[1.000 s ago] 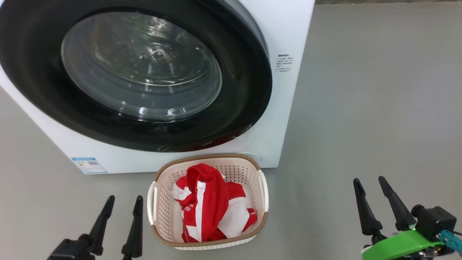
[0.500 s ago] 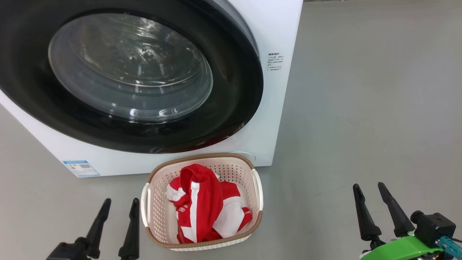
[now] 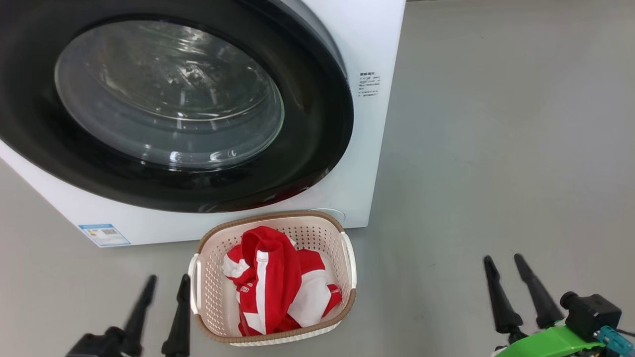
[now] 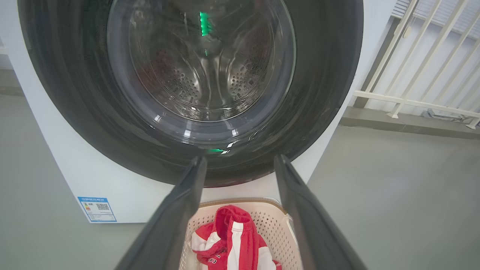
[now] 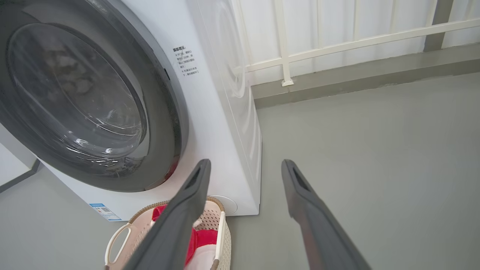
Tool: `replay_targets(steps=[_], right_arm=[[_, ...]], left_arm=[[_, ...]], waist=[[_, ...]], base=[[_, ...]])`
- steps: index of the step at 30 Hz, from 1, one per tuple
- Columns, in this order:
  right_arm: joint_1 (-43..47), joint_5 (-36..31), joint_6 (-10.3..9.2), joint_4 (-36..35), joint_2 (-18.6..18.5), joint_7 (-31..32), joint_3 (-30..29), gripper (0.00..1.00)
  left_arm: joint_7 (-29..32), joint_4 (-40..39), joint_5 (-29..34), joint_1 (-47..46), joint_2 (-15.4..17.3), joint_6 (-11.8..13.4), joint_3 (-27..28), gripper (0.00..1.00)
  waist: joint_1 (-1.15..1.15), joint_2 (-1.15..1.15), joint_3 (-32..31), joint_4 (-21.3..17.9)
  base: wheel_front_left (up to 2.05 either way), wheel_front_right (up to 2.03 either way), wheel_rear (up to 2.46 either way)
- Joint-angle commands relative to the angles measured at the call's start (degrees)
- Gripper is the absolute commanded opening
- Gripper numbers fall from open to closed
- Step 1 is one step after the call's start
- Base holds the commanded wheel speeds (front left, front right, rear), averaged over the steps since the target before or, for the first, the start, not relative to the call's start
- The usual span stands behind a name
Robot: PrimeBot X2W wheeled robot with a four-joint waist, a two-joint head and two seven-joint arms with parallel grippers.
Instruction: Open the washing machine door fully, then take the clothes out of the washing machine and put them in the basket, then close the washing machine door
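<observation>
Grey floor (image 3: 496, 148), smooth and even. White railing (image 5: 285, 56) runs along the wall behind the machine, seen in the right wrist view.

Washing machine (image 3: 382, 29): white box standing on the floor, upper left of the head view. Washing machine door (image 3: 322, 129) lies flat against the front and looks closed. Its black rim is glossy, and the perforated steel drum (image 4: 180, 82) shows through the glass bowl. Blue sticker (image 3: 104, 234) at the lower left corner of the front, small printed text (image 3: 369, 84) near the upper right.

Basket (image 3: 211, 297): on the floor just in front of the machine, below the door's lower edge. Cannot tell whether it touches the front panel. Clothes (image 3: 270, 282): red with white stripes, bunched inside the basket and covering most of its floor.

Left gripper (image 3: 167, 282): low, just beside the basket's left handle. Fingers spread apart with nothing between them; one finger is blurred in the head view. The left wrist view looks between them at the door and the basket.

Right gripper (image 3: 503, 262): well to the right of the basket, over bare floor. Fingers parted wide, holding nothing. Green bracket (image 3: 545, 342) and small black camera (image 3: 590, 315) at its wrist.
</observation>
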Motion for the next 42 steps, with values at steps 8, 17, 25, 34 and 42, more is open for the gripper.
replay_targets(steps=[8, 17, 25, 34, 42], right_arm=[[0.0, 1.8, 0.0, 3.1, 0.2, 0.4, 0.0, 0.0], [-0.6, 7.1, -0.01, 3.0, -0.1, 1.7, -0.1, 0.0], [-1.2, 11.8, -0.01, 2.9, -0.3, 2.8, -0.2, 0.0], [-1.8, 16.4, -0.01, 2.7, -0.5, 4.0, -0.4, 0.0], [-2.3, 21.0, -0.02, 2.5, -0.6, 5.2, -0.6, 0.0]], left_arm=[[0.4, 3.1, -1.9, 0.0, -0.8, 0.0, -0.4, 0.0], [1.7, 3.3, -7.5, -0.4, -0.6, 0.0, -0.2, 0.0], [2.8, 3.5, -12.5, -0.9, -0.5, 0.0, 0.0, 0.0], [3.9, 3.5, -17.4, -1.3, -0.4, 0.0, 0.3, 0.0], [5.1, 3.5, -22.3, -1.7, -0.3, -0.1, 0.6, 0.0]], waist=[[0.02, 0.0, -0.1, -0.1], [0.01, 0.0, -0.5, -0.3], [0.01, 0.0, -0.8, -0.5], [0.01, 0.0, -1.2, -0.6], [0.01, 0.0, -1.5, -0.8]], base=[[0.0, 0.0, 0.0], [0.0, 0.0, 0.0], [0.0, 0.0, 0.0], [0.0, 0.0, 0.0], [0.0, 0.0, 0.0]])
